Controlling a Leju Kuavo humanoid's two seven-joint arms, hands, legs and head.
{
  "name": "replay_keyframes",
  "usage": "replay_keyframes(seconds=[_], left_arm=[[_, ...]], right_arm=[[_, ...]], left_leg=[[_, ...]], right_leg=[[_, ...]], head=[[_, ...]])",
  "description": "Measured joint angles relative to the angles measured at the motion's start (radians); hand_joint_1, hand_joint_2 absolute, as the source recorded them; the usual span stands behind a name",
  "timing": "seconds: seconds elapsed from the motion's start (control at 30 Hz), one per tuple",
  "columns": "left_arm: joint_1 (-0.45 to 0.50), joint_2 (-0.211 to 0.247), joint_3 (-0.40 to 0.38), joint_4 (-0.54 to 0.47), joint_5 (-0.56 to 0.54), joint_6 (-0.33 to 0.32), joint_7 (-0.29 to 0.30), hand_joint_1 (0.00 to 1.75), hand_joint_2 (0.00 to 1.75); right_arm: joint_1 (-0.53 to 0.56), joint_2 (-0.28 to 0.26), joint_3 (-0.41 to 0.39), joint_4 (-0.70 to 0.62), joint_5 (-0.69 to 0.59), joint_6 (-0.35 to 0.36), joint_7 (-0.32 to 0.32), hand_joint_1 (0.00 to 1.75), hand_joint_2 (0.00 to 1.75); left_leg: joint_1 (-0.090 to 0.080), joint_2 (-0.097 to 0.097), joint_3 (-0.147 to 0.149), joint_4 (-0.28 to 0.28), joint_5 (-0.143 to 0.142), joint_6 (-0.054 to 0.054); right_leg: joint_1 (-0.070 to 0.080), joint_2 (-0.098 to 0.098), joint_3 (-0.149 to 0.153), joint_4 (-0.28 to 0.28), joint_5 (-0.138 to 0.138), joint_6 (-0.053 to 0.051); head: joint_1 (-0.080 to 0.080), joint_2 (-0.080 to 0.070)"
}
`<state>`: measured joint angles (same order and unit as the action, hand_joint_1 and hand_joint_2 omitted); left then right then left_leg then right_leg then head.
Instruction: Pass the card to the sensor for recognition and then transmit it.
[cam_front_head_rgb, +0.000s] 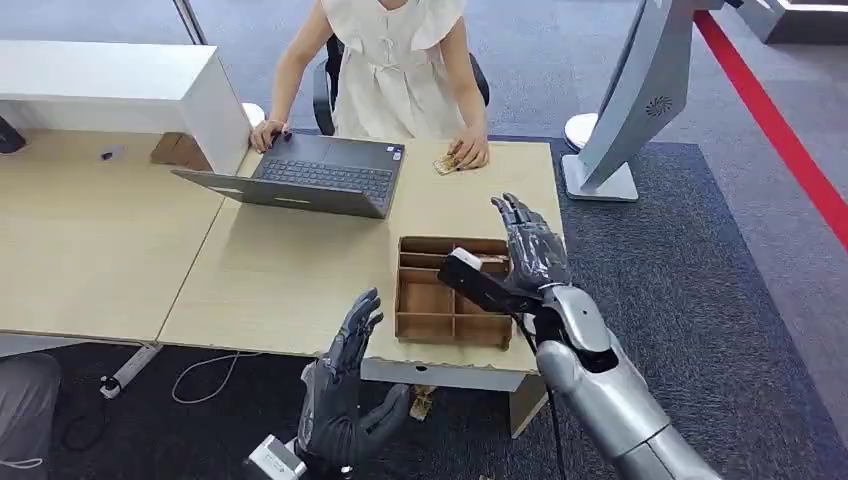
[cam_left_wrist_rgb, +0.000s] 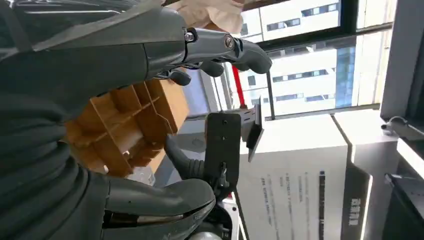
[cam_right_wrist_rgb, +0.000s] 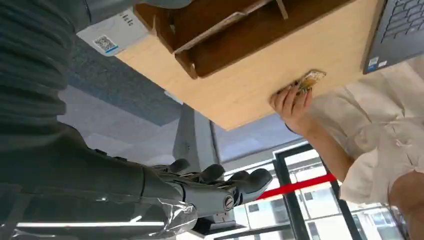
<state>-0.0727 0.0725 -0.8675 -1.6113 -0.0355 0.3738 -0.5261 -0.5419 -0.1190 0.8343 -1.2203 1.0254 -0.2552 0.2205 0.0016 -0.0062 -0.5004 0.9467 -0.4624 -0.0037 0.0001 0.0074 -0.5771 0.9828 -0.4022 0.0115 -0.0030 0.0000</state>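
A small tan card (cam_front_head_rgb: 446, 164) lies on the table's far side under the fingers of a seated person (cam_front_head_rgb: 395, 70); the right wrist view shows the same card (cam_right_wrist_rgb: 310, 80) under that hand. My right hand (cam_front_head_rgb: 530, 245) is raised over the right end of a wooden compartment tray (cam_front_head_rgb: 425, 310), fingers spread and holding nothing. A flat black box (cam_front_head_rgb: 478, 284) is fixed at its wrist. My left hand (cam_front_head_rgb: 345, 390) hangs below the table's front edge, open, fingers pointing up. In the left wrist view the tray (cam_left_wrist_rgb: 135, 120) and the black box (cam_left_wrist_rgb: 223, 145) lie beyond that hand (cam_left_wrist_rgb: 75, 75).
An open laptop (cam_front_head_rgb: 310, 178) stands on the light wooden table (cam_front_head_rgb: 300, 270) in front of the person. A white cabinet (cam_front_head_rgb: 120, 85) is at the back left. A grey stand (cam_front_head_rgb: 625, 110) rises on the dark carpet to the right. Cables (cam_front_head_rgb: 200, 375) lie on the floor.
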Motion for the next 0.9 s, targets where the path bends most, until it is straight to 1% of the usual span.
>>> replay_keyframes(seconds=[0.33,0.7,0.9], left_arm=[[-0.004,-0.003,0.001,0.023,0.006,-0.019,-0.001,0.00,1.75],[-0.005,-0.005,0.000,0.027,0.027,-0.029,0.001,0.00,1.75],[-0.010,-0.002,-0.007,0.027,0.045,-0.016,0.001,0.00,1.75]], right_arm=[[-0.044,0.037,0.043,0.131,-0.004,0.004,-0.004,0.00,1.75],[-0.059,0.048,0.064,0.191,-0.012,0.003,0.002,0.00,1.75],[-0.064,0.048,0.071,0.205,-0.024,-0.003,0.016,0.00,1.75]], left_leg=[[0.000,0.000,0.000,0.000,0.000,0.000],[0.000,0.000,0.000,0.000,0.000,0.000],[0.000,0.000,0.000,0.000,0.000,0.000]], right_leg=[[0.000,0.000,0.000,0.000,0.000,0.000],[0.000,0.000,0.000,0.000,0.000,0.000],[0.000,0.000,0.000,0.000,0.000,0.000]], head=[[0.000,0.000],[0.000,0.000],[0.000,0.000]])
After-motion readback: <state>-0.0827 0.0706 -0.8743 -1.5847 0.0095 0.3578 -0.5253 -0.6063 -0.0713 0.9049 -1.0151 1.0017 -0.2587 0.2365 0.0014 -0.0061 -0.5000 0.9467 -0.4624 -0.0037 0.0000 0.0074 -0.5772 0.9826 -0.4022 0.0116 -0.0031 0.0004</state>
